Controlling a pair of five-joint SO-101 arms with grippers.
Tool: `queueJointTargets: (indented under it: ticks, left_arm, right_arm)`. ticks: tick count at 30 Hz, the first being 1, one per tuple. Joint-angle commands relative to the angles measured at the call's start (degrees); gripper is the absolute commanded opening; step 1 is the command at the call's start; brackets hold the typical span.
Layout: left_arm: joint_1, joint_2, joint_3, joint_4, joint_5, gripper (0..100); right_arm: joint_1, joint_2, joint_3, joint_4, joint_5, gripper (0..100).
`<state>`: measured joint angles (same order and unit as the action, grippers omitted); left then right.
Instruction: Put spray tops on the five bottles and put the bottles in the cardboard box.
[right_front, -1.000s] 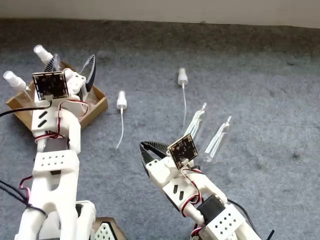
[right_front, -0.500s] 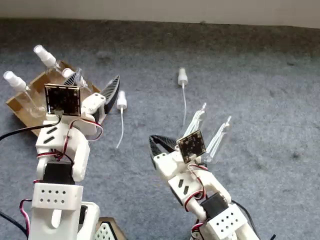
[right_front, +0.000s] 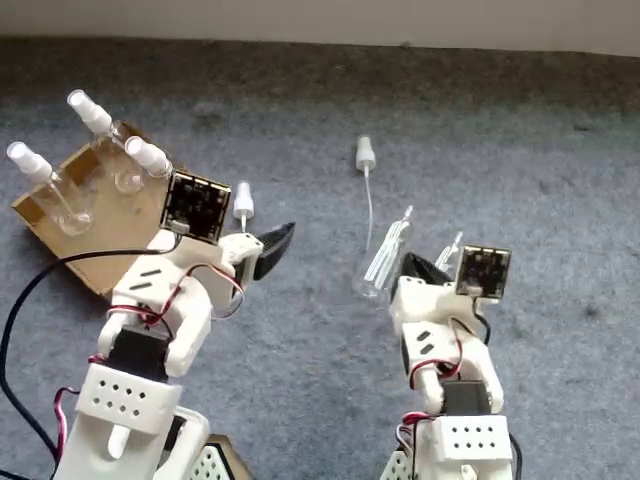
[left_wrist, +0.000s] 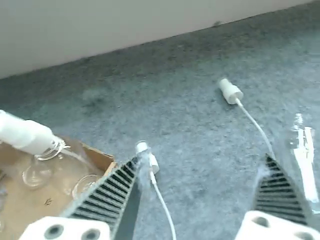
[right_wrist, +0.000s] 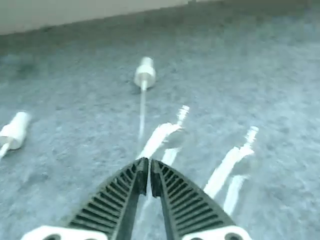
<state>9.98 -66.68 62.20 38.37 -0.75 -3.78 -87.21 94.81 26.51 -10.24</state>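
- Taking hold of the nearer white plastic spray top with its thin dip tube (right_front: 243, 200) looks like the step in hand. It lies on the grey carpet (right_front: 520, 180) just beside one finger of the left gripper (left_wrist: 202, 161), whose jaws are spread wide and empty.
- Centre the jaws over the stubby head rather than the tube, which would probably bend or slip.
- The right gripper (right_wrist: 149, 162), jaws pressed together on nothing, points at the nearer clear uncapped bottle (right_wrist: 162, 137), which lies beside a second clear bottle (right_wrist: 235, 160). It must open before it can steady one for capping.
- The brown cardboard box (right_front: 110, 225) holds three capped bottles; the farther spray top (right_front: 365, 152) lies well apart.
- Compared with a second ago, the left arm has swung out of the box toward the top. The right arm has crossed toward the bottles and kept its jaws together.
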Motion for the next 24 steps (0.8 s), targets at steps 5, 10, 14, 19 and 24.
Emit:
queueJointTargets:
  ticks: [5,10,14,19,24]
  left_arm:
    - [7.7,-0.7,0.2,1.8,0.0,29]
    - [7.4,-0.6,-4.4,7.6,0.1,29]
    - [7.8,-0.6,-12.3,16.2,-0.1,29]
    - [7.9,3.4,-18.9,21.7,-0.2,29]
    - [7.9,17.9,-29.8,28.3,0.0,29]
  right_arm:
    - [10.3,0.3,-6.3,2.0,-1.4,1.3]
    - [13.8,0.3,-6.3,-2.5,-1.5,1.3]
    - [14.8,0.3,-3.9,-9.7,-1.5,1.3]
    - [16.7,0.3,-2.5,-9.9,-1.3,1.3]
    - [27.1,0.3,-2.2,-8.6,-1.1,1.3]
